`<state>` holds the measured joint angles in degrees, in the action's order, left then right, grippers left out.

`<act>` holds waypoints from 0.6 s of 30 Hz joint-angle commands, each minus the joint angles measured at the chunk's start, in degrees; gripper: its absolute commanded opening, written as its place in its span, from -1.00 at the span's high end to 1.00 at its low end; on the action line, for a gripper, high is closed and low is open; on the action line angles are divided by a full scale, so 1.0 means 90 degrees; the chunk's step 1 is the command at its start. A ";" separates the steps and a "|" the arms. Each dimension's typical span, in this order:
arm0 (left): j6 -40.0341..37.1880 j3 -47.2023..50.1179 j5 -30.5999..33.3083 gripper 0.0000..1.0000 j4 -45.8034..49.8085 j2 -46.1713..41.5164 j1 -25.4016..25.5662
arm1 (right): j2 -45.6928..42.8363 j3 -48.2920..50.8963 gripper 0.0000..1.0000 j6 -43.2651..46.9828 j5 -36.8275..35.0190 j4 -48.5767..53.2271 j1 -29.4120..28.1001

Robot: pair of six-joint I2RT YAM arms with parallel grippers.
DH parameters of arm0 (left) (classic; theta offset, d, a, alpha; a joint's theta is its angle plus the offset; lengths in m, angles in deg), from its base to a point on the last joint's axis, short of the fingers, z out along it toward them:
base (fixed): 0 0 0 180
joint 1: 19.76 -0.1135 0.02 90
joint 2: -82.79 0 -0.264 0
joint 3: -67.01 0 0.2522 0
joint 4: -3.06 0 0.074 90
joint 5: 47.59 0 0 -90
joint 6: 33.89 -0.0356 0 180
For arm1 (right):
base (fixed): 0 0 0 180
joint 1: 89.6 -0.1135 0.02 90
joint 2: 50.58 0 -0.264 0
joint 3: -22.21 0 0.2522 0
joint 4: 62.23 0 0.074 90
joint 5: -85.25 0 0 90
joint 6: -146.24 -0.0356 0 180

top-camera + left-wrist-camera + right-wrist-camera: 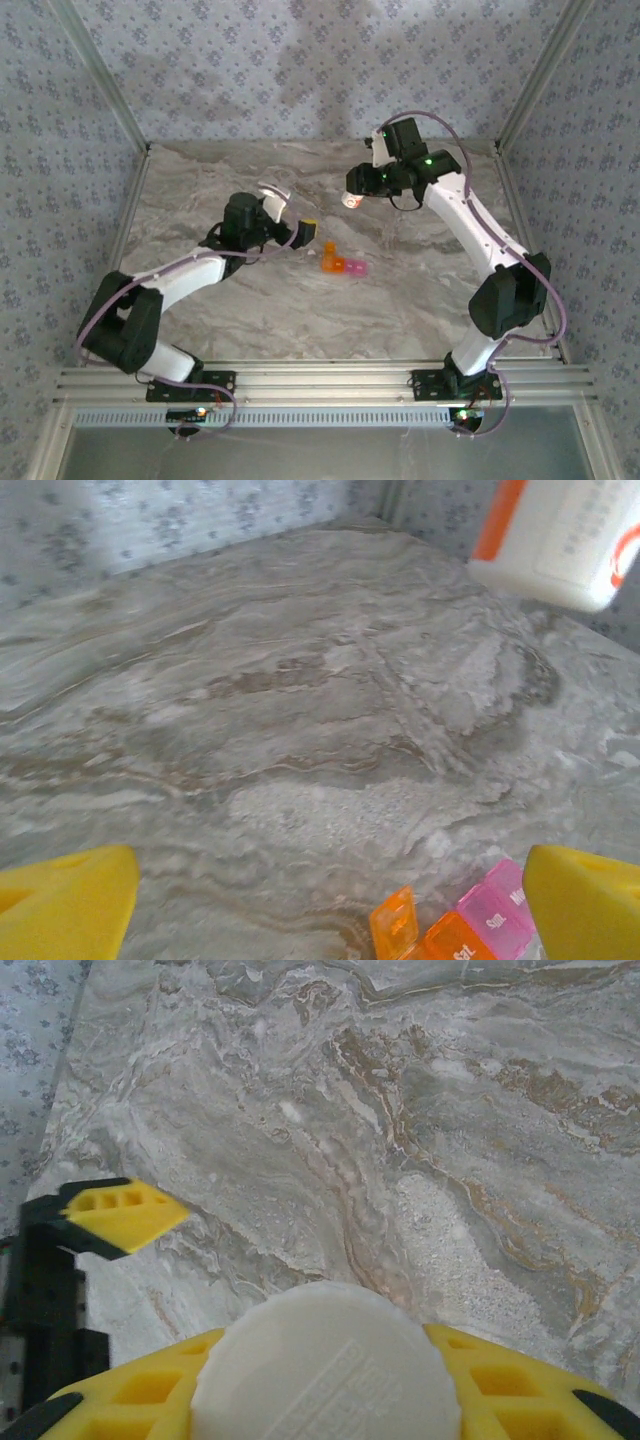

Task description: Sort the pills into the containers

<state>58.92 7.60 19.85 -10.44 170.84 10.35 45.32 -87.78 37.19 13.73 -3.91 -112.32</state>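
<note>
Grey marbled tabletop [250, 320], blue floral-papered walls [300, 60]. Orange-to-pink translucent plastic compartment strip [343, 263] mid-tabletop, long axis left-right, orange end toward left arm [190, 275]. Left claw [325, 900] released, near it. Right claw [358, 190] clenched on white plastic bottle [560, 540].

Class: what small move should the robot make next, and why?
Probably move the open left claw toward the bottle to take hold of it. The containers lie close by the left claw, their orange lid apparently raised, while the right claw holds the bottle aloft, off to one side of them.
</note>
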 commanded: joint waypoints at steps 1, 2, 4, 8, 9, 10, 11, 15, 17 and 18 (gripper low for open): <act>-0.0463 -0.0370 -0.0723 -0.96 -0.0929 0.0320 0.0162 | -0.0094 -0.0084 0.47 -0.0031 0.0311 0.0128 0.0027; -0.0517 -0.0439 -0.0751 -0.96 -0.1013 0.0424 0.0214 | -0.0085 -0.0099 0.47 -0.0046 0.0275 0.0137 0.0020; -0.0612 -0.0534 -0.0797 -0.96 -0.1219 0.0568 0.0325 | -0.0089 -0.0071 0.46 -0.0099 0.0211 0.0066 -0.0011; -0.0249 -0.0541 -0.1033 -0.94 -0.2020 0.0757 0.0389 | -0.0051 0.0015 0.46 -0.0246 0.0520 -0.0121 -0.0071; -0.0157 -0.0507 -0.1091 -0.93 -0.2217 0.0781 0.0386 | -0.0024 0.0009 0.46 -0.0284 0.0588 -0.0149 -0.0097; -0.0076 -0.0480 -0.1088 -0.92 -0.2336 0.0797 0.0394 | -0.0010 0.0017 0.46 -0.0313 0.0647 -0.0184 -0.0119; -0.0014 -0.0460 -0.1086 -0.92 -0.2486 0.0811 0.0395 | 0.0008 0.0019 0.46 -0.0338 0.0704 -0.0213 -0.0148; 0.0107 -0.0435 -0.1209 -0.85 -0.2691 0.0839 0.0390 | 0.0063 0.0023 0.46 -0.0376 0.0775 -0.0262 -0.0259; 0.0135 -0.0477 -0.1271 -0.81 -0.2684 0.0841 0.0393 | 0.0088 0.0028 0.46 -0.0372 0.0807 -0.0256 -0.0308; 0.0156 -0.0484 -0.1274 -0.79 -0.2706 0.0842 0.0393 | 0.0087 0.0037 0.45 -0.0371 0.0818 -0.0265 -0.0332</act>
<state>58.96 4.39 10.67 -30.64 177.74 13.89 45.36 -87.78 34.61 19.16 -5.42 -114.70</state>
